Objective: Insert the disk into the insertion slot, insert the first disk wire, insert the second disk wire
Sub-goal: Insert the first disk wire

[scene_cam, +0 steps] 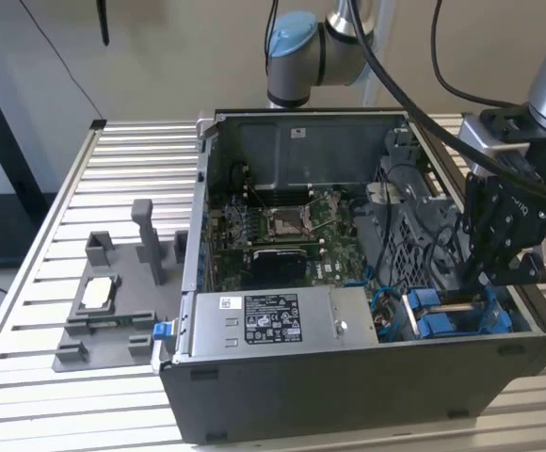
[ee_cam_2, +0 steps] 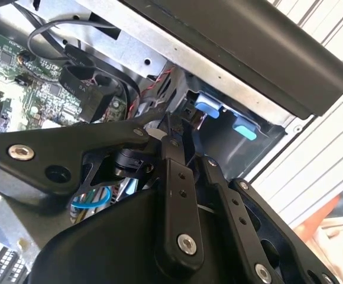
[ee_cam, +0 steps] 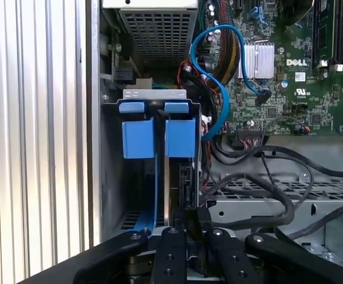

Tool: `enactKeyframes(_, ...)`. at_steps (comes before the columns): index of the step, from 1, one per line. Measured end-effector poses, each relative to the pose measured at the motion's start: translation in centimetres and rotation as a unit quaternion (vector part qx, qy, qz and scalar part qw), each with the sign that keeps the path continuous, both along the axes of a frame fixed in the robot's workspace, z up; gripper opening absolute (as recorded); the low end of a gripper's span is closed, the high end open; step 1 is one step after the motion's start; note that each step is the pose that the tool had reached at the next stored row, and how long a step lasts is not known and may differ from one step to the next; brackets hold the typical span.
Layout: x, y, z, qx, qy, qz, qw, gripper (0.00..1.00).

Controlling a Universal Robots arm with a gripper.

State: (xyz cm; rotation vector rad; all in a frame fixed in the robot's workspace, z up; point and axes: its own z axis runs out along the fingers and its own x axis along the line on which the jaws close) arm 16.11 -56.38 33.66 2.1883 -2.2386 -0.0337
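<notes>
On the slatted aluminium table, the open computer case holds the disk on edge in the insertion slot, directly ahead of the gripper, whose fingers sit nearly pressed together, apparently pinching a black wire.

Exterior view raised, wrist views near insertion slot

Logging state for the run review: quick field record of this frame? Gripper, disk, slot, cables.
gripper: down at the insertion slot, on the exterior view's right
disk: blue-framed, standing inside the slot
wires: blue cable loops beside the slot; plugged or not, cannot tell
elsewhere: power-supply box to the exterior view's left of the slot; grey fixture on the table
</notes>
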Motion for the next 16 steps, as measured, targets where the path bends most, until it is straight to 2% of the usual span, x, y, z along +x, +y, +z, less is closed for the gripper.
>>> enactKeyframes(4,0.0,0.0,-0.24,-0.0005,0.0,0.0,1.0,0.19)
enactKeyframes(14,0.0,0.0,-0.31,0.0,0.0,0.0,1.0,0.19)
enactKeyframes(15,0.0,0.0,-0.38,0.0007,0.0,0.0,1.0,0.2)
enactKeyframes(16,0.0,0.0,-0.38,0.0006,0.0,0.0,1.0,0.26)
